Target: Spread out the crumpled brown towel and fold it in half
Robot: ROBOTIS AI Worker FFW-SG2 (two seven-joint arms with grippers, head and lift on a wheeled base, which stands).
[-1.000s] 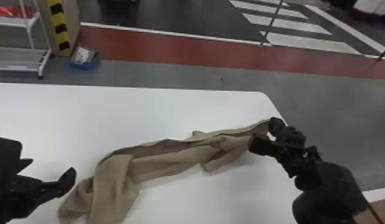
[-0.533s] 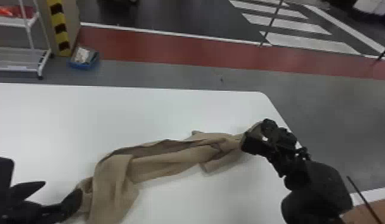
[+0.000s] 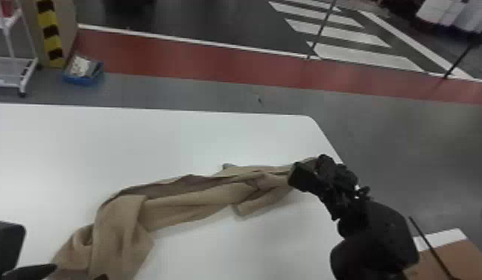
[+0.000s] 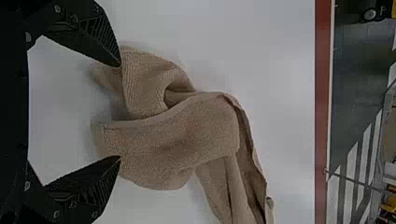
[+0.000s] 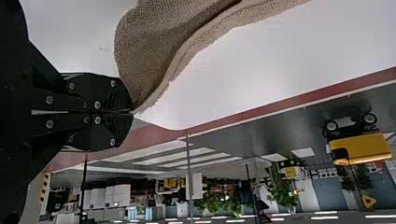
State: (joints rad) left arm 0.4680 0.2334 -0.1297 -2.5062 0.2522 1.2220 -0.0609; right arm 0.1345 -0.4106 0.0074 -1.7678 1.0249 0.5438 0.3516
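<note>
Of two grippers, the left gripper (image 3: 79, 271) stood with fingers apart at the near-left end of one brown towel (image 3: 199, 197). Bunched on one white table (image 3: 184, 139), its long axis ran obliquely far-right, where the right gripper (image 3: 313, 169) clamped its tip.

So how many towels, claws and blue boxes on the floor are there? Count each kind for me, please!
Towels: 1, the brown towel
Claws: 2, the left claw, open, and the right claw, shut on a bit of towel
Blue boxes on the floor: 1, the blue box
Total: 4
</note>
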